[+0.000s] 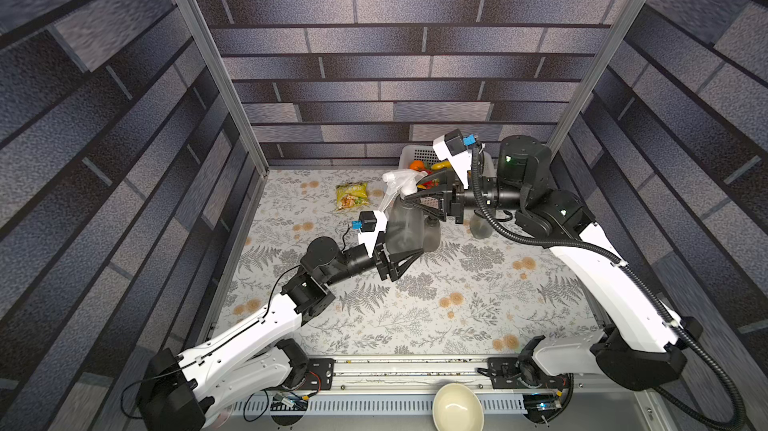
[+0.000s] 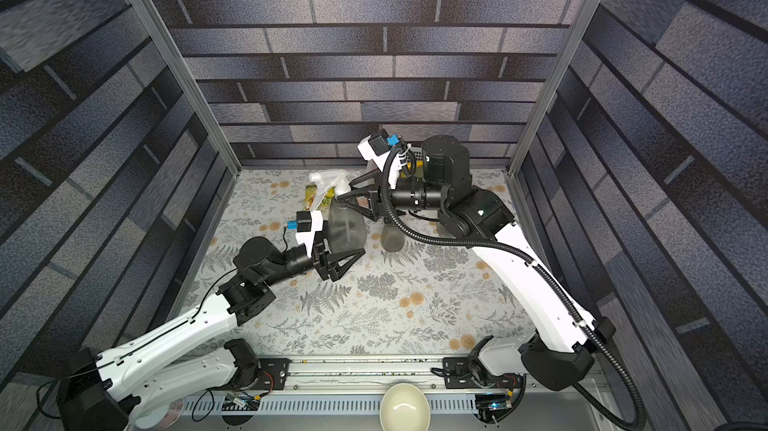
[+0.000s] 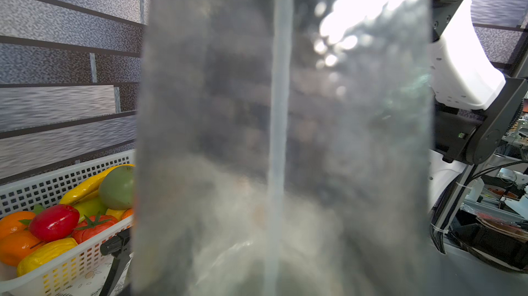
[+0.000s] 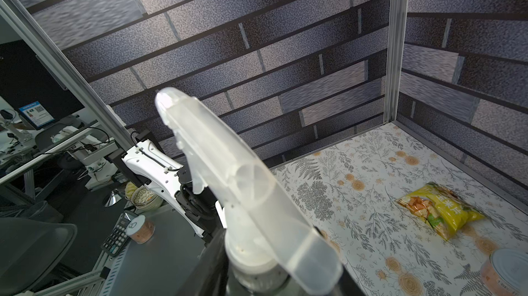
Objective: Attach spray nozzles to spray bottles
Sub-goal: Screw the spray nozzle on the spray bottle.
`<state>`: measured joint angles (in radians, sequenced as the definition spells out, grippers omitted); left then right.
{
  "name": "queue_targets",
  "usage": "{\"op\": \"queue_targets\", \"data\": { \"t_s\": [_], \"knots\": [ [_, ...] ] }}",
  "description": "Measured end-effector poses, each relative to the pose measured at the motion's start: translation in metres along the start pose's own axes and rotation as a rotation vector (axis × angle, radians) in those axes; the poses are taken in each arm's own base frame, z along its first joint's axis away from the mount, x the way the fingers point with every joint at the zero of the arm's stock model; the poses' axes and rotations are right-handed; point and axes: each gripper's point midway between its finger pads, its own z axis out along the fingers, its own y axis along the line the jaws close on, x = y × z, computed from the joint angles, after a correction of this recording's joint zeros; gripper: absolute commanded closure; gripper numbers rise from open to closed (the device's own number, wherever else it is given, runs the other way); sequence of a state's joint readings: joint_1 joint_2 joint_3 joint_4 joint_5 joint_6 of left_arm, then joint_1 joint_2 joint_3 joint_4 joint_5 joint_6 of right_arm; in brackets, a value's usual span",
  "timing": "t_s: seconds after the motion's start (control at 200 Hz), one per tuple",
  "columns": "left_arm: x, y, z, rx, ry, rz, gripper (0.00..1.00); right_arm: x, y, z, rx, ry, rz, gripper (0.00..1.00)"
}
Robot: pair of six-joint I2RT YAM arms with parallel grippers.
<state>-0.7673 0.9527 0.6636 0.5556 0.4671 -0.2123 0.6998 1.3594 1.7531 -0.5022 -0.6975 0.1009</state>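
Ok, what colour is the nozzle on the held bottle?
The nozzle is translucent whitish, clearest in right wrist view.

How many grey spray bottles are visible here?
3. The first bottle is gripped in the left pincer. The second bottle stands beside it, on the robot's right. The third bottle stands further right. More may be hidden.

Grey brick-pattern walls [image 1: 395, 34], floral tabletop [image 1: 415, 304]; perhaps an office [image 4: 43, 151] beyond.
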Motion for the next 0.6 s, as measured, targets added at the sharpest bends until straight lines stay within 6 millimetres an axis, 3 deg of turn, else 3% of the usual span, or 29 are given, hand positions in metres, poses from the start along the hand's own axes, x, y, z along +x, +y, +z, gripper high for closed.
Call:
{"op": "queue_targets", "data": {
  "t_s": [0.266, 0.601],
  "knots": [
    [0.003, 0.005, 0.004, -0.020, 0.015, -0.013, 0.34, 0.001, -0.006, 0.002, 0.019, -0.021, -0.004, 0.70],
    [0.018, 0.023, 0.011, -0.098, 0.060, -0.005, 0.34, 0.012, -0.025, 0.005, 0.235, -0.059, -0.006, 0.79]
  ]
}}
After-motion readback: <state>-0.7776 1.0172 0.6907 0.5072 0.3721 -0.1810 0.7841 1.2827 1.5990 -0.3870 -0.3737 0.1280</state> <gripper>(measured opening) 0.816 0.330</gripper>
